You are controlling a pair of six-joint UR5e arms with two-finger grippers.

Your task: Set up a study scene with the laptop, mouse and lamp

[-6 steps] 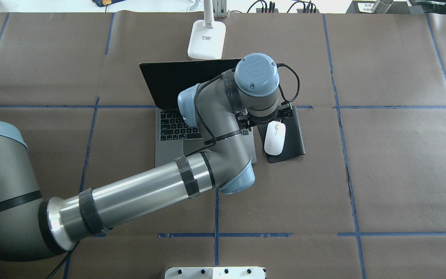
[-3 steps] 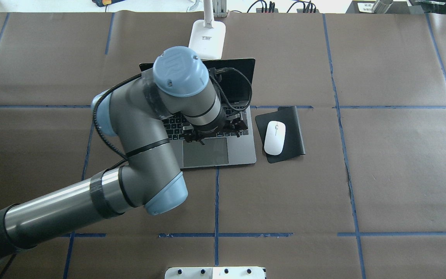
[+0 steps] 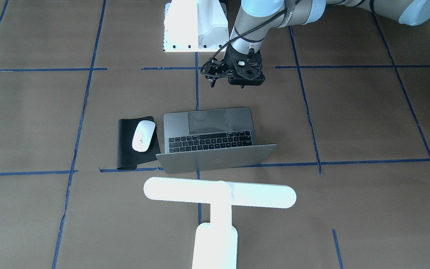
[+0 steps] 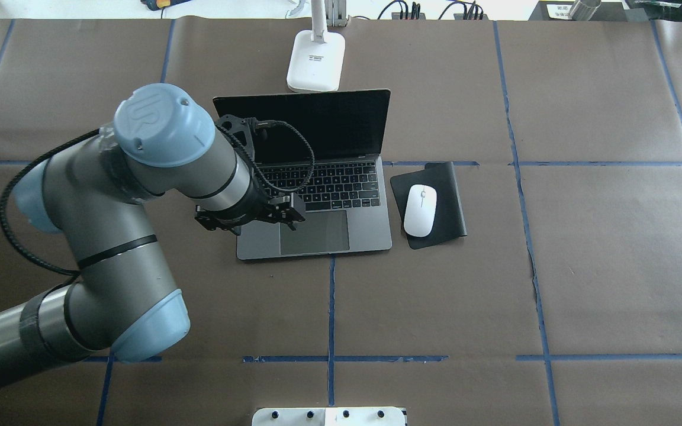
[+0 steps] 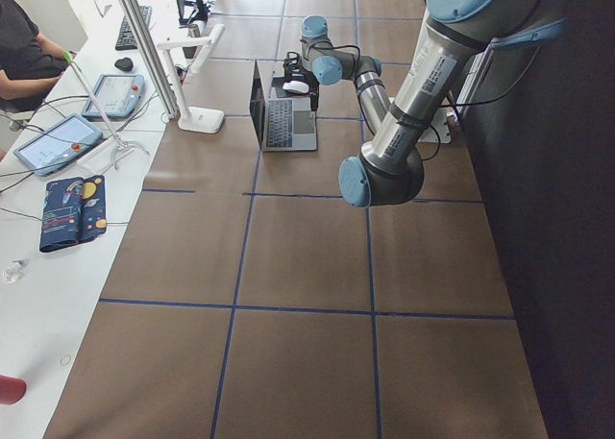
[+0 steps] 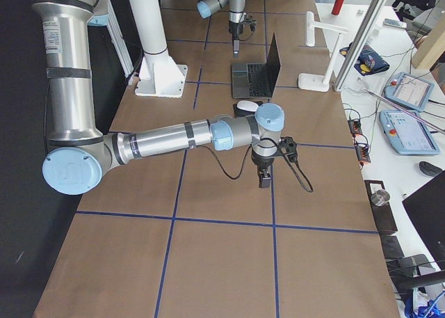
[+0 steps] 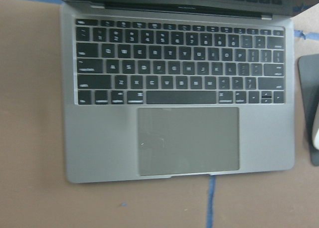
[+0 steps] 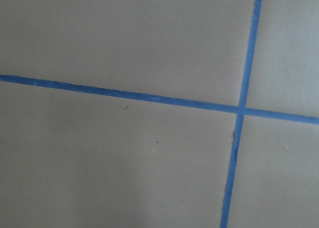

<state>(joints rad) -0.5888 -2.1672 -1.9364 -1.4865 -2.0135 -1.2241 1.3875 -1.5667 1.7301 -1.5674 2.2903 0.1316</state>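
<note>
A white bolted pedestal block [image 4: 329,417] sits at the robot's edge of the brown-papered table [image 4: 554,266], which blue tape lines [image 4: 330,307] divide into squares. Beyond it, the left gripper [image 4: 249,218] hangs in the air by the front left corner of the laptop [image 4: 329,183], pointing down and touching nothing. Its jaws stand wide open. Its wrist camera looks straight down on the keyboard and trackpad.

On the robot's right, well apart from the laptop, the right gripper [image 6: 265,179] points down over bare paper. It appears only in the side view, and the state of its jaws cannot be told. Its own camera takes in nothing but brown paper and a crossing of blue tape.

The slim grey laptop lies open at mid-table, keys toward the robot, dark screen tilted back on the far side. Just beside it, on the robot's right, the white mouse [image 4: 420,210] rests on a black mat [image 4: 450,201], lengthwise and near the mat's laptop-side edge.

Farthest out, the lamp [image 4: 315,62] stands just behind the laptop's lid, near the table's far edge. Seen from across the table, its long round-ended bar runs parallel to the lid.
</note>
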